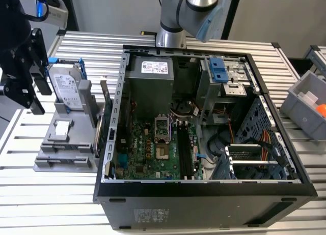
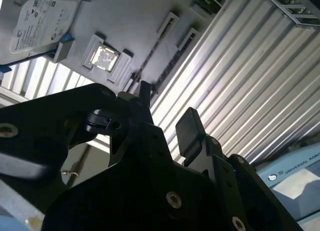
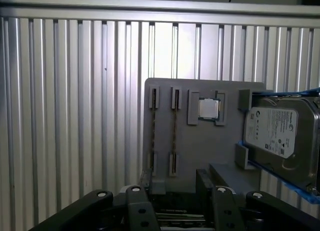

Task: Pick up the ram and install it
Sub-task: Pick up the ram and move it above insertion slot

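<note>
The gripper (image 3: 175,183) hovers over the grey holder (image 3: 200,146), its fingers spread wide and empty. The ram (image 3: 175,131) stands on edge in a holder slot beside a second stick (image 3: 153,131), so nothing is picked yet. The motherboard slots (image 1: 183,151) look unfilled. Only the sticks' thin top edges show, and their near ends are in view just beyond the gripper.

One hard drive (image 3: 272,133), one processor (image 3: 208,109) — two ram sticks (image 3: 175,133).

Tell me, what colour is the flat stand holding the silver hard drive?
The stand is plain light grey, clearest in the first wrist view.
</note>
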Robot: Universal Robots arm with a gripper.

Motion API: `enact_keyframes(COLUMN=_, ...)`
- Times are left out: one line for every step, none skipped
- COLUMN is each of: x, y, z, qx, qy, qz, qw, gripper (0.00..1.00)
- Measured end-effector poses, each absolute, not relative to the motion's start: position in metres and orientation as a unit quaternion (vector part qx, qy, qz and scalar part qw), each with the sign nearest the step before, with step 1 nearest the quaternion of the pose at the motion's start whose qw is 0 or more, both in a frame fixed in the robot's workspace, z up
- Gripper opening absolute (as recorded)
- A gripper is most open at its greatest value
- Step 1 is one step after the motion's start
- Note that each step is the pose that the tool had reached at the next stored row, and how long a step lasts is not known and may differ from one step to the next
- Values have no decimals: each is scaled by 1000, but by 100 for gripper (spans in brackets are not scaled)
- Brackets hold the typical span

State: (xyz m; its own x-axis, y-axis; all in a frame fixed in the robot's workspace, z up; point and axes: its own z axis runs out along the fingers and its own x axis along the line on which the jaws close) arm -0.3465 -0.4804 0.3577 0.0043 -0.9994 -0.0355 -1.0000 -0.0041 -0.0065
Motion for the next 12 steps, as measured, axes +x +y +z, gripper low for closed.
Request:
enact_keyframes(x=-347, y=-480, z=357, qx=-708, qy=705, qz=10, qw=15, gripper=100)
enact_keyframes(x=-347, y=-480, z=356, qx=-708, qy=705, qz=10, qw=15, gripper=100)
enact_keyframes(x=-347, y=-480, z=356, qx=-708, qy=705, qz=10, qw=15, gripper=100)
enact_keyframes(x=-347, y=-480, z=356, qx=-708, qy=705, qz=10, qw=15, gripper=100)
enact_keyframes(x=-347, y=-480, z=356, qx=-709, qy=705, qz=10, qw=15, gripper=100)
enact_keyframes(x=-347, y=-480, z=356, qx=-708, qy=705, qz=10, qw=15, gripper=100)
enact_keyframes(x=-347, y=-480, z=356, qx=-708, qy=705, qz=10, qw=15, gripper=100)
enact_keyframes(x=-347, y=-480, z=356, qx=-708, qy=705, qz=10, qw=15, gripper=100)
enact_keyframes(x=-347, y=-481, z=356, qx=-708, qy=705, qz=11, qw=16, gripper=100)
enact_keyframes(x=-346, y=-481, z=356, qx=-708, qy=705, qz=11, qw=16, gripper=100)
enact_keyframes(x=-346, y=-481, z=355, qx=-708, qy=706, qz=11, qw=16, gripper=100)
enact_keyframes(x=-346, y=-481, z=355, qx=-708, qy=706, qz=11, qw=16, gripper=100)
